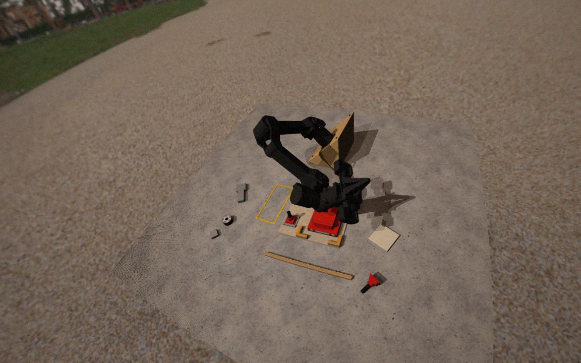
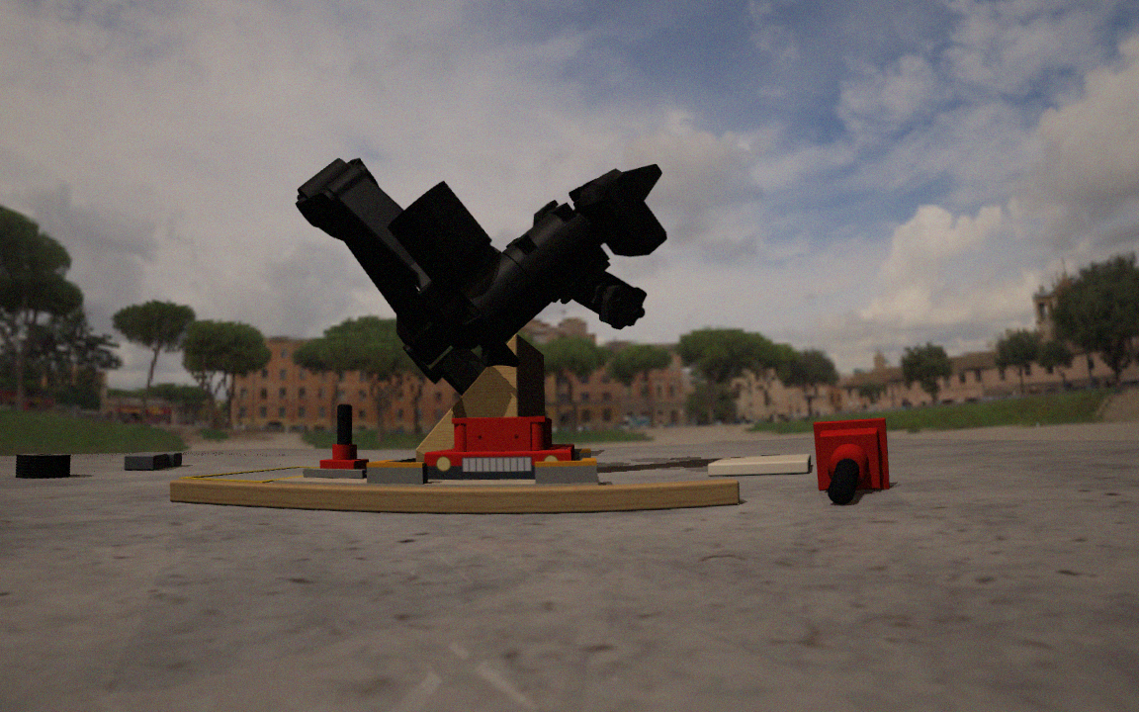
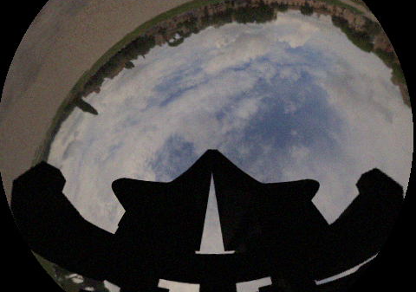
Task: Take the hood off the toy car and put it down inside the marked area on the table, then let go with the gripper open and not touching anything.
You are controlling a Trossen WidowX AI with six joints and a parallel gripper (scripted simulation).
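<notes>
Outdoors, under a cloudy blue sky with trees and brick buildings far behind, a grey concrete worktop [image 1: 419,293] lies on gravel ground. At its middle stands a black robot arm [image 1: 290,160], folded over itself. Its pincer [image 1: 364,182] is raised well above the worktop and points outward and slightly upward; the wrist view shows mostly sky. The two fingers are closed together, tips meeting with only a thin sliver of light between them lower down, and they hold nothing.

Below the arm sits the red toy car [image 1: 325,222] on a pale wooden board [image 1: 312,237]. The hood [image 2: 497,433] is a red block on top of the car, not lifted off. Just left of the board, a yellow outline marks the target area [image 1: 274,203] on the worktop.

Loose parts lie around: a wooden strip [image 1: 308,265], a pale square tile [image 1: 384,237], a red piece with a black handle [image 1: 372,281], and small grey and black bits to the left.
</notes>
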